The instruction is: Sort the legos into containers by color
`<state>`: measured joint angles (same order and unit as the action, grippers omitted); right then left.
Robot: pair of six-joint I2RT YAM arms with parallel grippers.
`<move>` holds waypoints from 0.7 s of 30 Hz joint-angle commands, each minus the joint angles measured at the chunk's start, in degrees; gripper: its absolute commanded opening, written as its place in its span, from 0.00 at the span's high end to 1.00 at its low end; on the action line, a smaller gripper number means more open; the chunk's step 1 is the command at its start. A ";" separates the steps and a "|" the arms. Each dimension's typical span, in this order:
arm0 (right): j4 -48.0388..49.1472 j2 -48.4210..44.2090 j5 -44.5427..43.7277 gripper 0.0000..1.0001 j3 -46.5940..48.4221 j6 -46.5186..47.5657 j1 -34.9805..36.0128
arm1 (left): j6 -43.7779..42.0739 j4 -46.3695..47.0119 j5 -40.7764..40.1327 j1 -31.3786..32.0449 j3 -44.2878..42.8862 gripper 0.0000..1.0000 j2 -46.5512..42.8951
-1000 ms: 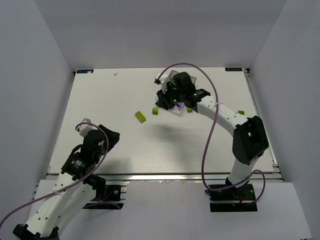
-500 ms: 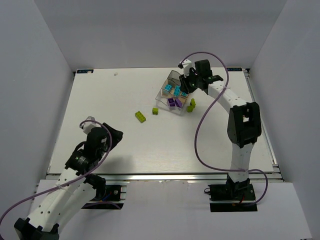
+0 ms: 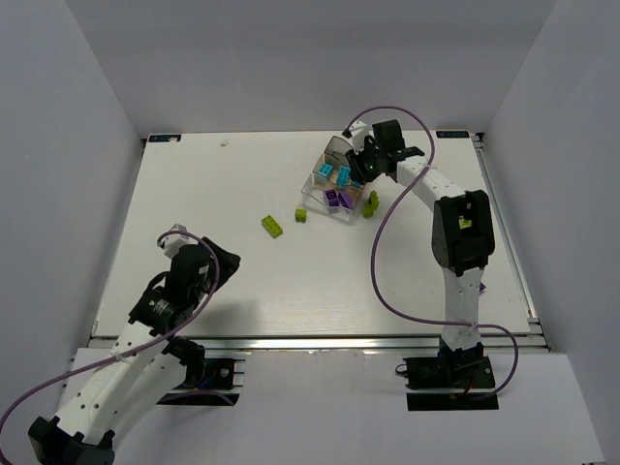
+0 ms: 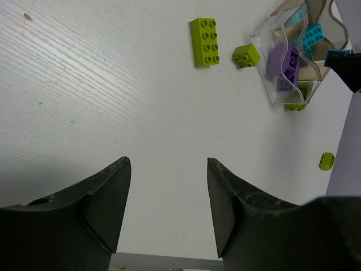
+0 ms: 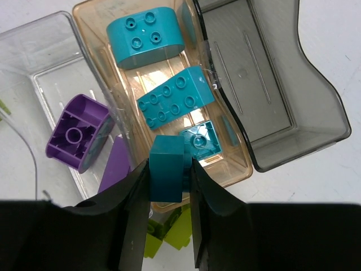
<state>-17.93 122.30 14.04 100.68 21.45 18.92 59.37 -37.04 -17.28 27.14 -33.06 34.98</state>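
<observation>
Desk [image 3: 194, 184]: white and bare-topped, boxed in by pale walls, with both arm bases at its near edge.
Tray [image 3: 310, 189]: sits toward the far right of the desk, its clear, tan and smoky grey compartments side by side.
Right claw [image 5: 169, 172]: reaches over the tray, its two fingers pinching a cyan brick [image 5: 167, 164] above the near end of the tan compartment [image 5: 163, 73]. Whether that brick touches the floor of the compartment is hard to tell.
Tan compartment: holds three more cyan bricks, a rounded one [image 5: 145, 36], an eight-stud one [image 5: 176, 100] and a small one [image 5: 200, 141].
Clear compartment [image 5: 51, 62]: holds a purple brick [image 5: 79, 131] lying hollow side up. A second purple piece [image 5: 118, 164] lies just beside it, partly hidden by the claw.
Grey compartment [image 5: 265, 84]: forms the wavy-edged end of the tray.
Lime bricks: a long one [image 4: 205, 41] and a small one [image 4: 246, 55] lie on the desk left of the tray. Two more lie against its right side, and one [image 4: 326, 161] lies well apart.
Left claw [image 4: 167, 164]: spread wide with nothing between its fingers, well above the near-left desk and well apart from the bricks.
</observation>
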 commanded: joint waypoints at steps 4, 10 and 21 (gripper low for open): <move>1.85 0.92 -0.86 0.53 3.20 1.31 -0.55 | -0.84 2.58 0.75 0.20 0.10 0.34 1.49; 0.62 -0.74 -0.42 0.11 2.68 2.63 -0.90 | -1.19 3.90 1.19 0.20 0.19 0.33 2.02; -9.47 -21.56 4.41 0.28 -13.40 1.93 -5.29 | -1.89 11.45 4.00 0.11 1.50 0.16 6.32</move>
<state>-22.37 107.50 15.79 89.41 24.23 15.77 58.06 -29.45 -14.94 27.14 -32.25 40.01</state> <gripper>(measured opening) 0.744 0.838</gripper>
